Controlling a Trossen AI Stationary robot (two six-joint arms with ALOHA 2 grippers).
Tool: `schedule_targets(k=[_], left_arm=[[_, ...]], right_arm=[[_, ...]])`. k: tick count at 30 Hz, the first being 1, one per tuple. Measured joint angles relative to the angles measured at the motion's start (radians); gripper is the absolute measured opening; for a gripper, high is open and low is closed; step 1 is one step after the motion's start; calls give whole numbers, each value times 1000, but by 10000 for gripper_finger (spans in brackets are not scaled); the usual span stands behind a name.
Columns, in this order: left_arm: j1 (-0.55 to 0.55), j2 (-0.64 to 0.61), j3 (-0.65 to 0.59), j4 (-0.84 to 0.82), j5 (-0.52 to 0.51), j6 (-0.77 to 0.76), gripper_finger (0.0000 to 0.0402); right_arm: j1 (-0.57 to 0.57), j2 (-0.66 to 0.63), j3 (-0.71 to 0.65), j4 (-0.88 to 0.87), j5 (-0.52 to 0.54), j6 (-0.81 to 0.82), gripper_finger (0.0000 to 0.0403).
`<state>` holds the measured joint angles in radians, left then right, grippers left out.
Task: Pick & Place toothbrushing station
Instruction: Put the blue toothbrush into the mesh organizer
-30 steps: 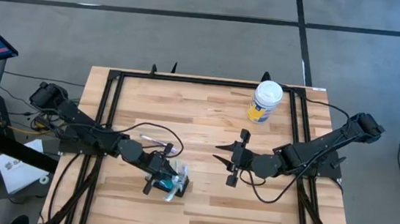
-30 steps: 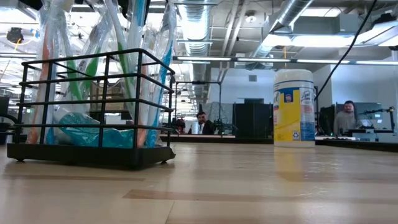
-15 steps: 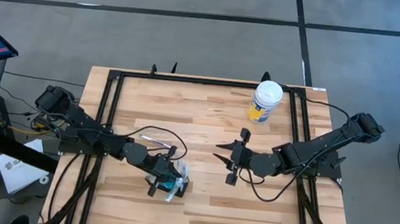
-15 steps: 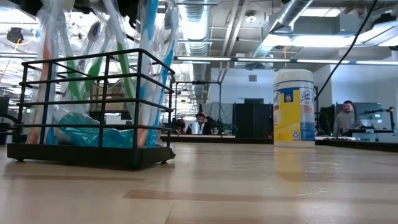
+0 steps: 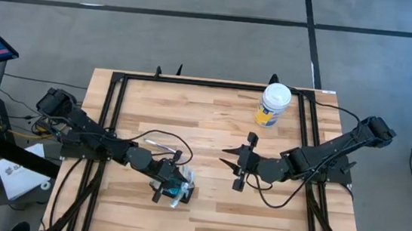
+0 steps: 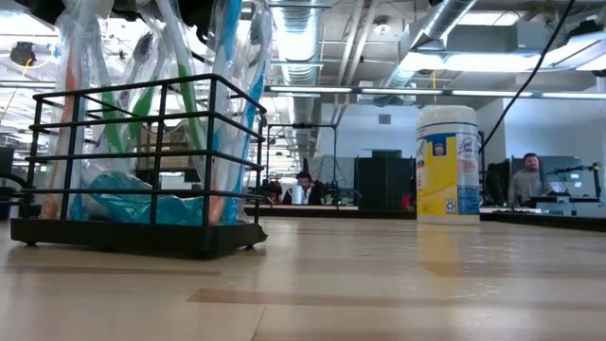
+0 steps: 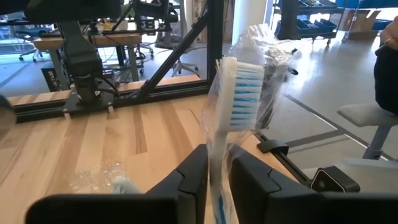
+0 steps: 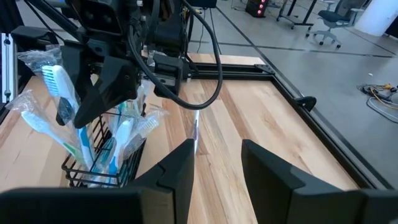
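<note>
The left end effector (image 7: 214, 180) is pinching a wrapped toothbrush (image 7: 239, 93) between its fingers, over the station (image 5: 175, 187) near the desk's (image 5: 213, 124) front edge, left of centre, for insertion. The right end effector (image 5: 233, 164) is waiting mid-desk, fingers apart, empty.

I see two matte black jointed arms, left arm (image 5: 90, 141) and right arm (image 5: 323, 153), built of slim tubular links with bulky rounded joints. Thin black cables loop loosely beside each forearm. Each ends in tapered, dark wedge-shaped fingers (image 8: 177, 168).
</note>
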<state>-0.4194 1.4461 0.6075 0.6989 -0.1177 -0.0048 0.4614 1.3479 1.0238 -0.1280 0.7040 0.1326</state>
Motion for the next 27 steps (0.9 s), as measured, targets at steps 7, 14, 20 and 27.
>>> schedule_targets(k=[7, 14, 20, 27], left_arm=[[0, -22, 1, -16, 0, -7, 99], [-8, -75, 1, -26, 10, -2, 133], [-25, -94, 1, -30, 10, 23, 125], [-29, -94, 1, -3, 11, 27, 113]], right_arm=[[0, 0, 0, 0, 0, 0, 123], [0, 0, 0, 0, 0, 0, 123], [0, 0, 0, 0, 0, 0, 123], [0, 0, 0, 0, 0, 0, 123]])
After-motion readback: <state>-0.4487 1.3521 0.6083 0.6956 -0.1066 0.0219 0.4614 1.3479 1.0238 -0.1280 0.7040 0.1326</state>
